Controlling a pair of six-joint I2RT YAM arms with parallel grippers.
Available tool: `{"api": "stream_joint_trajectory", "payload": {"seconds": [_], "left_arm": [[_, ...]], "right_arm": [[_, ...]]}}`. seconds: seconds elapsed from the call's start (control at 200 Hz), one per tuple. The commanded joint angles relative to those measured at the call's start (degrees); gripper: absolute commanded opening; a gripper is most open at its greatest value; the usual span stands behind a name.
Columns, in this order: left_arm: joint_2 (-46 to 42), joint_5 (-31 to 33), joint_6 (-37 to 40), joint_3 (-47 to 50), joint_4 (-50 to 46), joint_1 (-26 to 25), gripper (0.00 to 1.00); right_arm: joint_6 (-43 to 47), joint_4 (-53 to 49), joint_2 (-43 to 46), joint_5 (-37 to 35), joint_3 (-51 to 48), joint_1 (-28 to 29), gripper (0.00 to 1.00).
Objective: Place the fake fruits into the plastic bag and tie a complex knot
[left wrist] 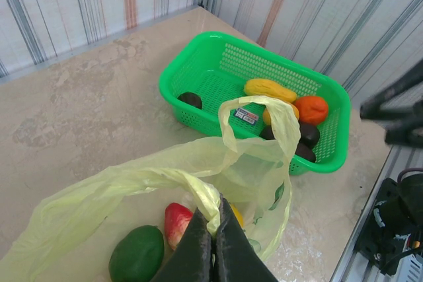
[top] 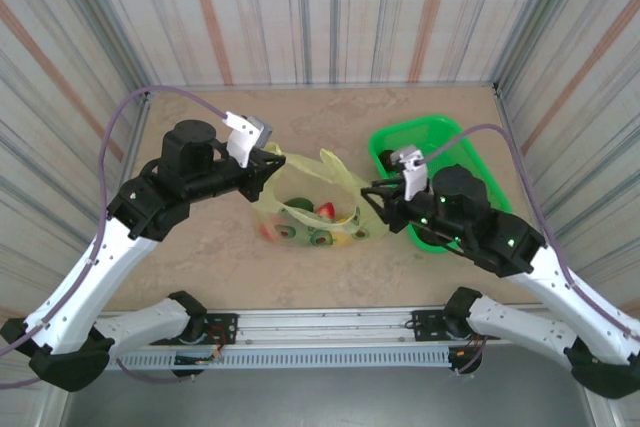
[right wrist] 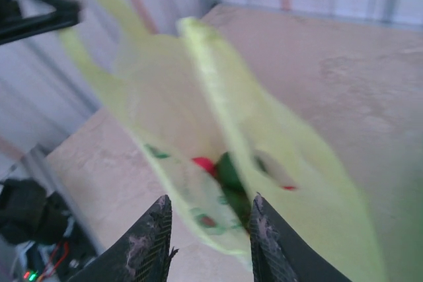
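Note:
The plastic bag lies open in the middle of the table, thin and yellow-green. My left gripper is shut on one of its handle strips and holds that side up. Inside the bag I see fake fruits: a green one, a red-pink one and a bit of a yellow one. My right gripper hovers at the bag's right side, jaws apart with nothing gripped between them. The bag is blurred in the right wrist view, with red and green fruit showing through.
A rigid green basket stands at the back right, under my right arm. It holds a long yellow fruit, an orange one and dark ones. Striped walls enclose the table on three sides.

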State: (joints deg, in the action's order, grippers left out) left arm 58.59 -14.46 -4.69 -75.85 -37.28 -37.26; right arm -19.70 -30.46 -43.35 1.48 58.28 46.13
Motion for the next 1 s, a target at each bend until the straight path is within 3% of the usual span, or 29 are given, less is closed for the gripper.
{"api": "stream_joint_trajectory", "payload": {"seconds": [0.0,0.15,0.25,0.541,0.997], "left_arm": [[0.03,0.26,0.67,-0.43,-0.16,-0.28,0.00],[0.46,0.07,0.80,-0.53,-0.17,-0.27,0.00],[0.88,-0.20,0.79,-0.75,-0.38,-0.27,0.00],[1.54,-0.52,1.00,-0.64,-0.21,-0.36,0.00],[1.40,-0.88,1.00,-0.15,0.19,-0.41,0.00]], "right_arm": [[-3.55,-1.90,3.46,4.58,-3.09,-8.49,0.35],[-8.80,-8.99,-0.07,5.53,-5.59,-22.78,0.33],[-10.62,-14.96,-5.35,3.91,-5.67,-27.88,0.36],[-12.71,-19.84,-12.98,-4.82,-6.46,-29.07,0.47],[-11.31,-12.78,-25.68,-5.70,-8.65,-31.34,0.57]]}}
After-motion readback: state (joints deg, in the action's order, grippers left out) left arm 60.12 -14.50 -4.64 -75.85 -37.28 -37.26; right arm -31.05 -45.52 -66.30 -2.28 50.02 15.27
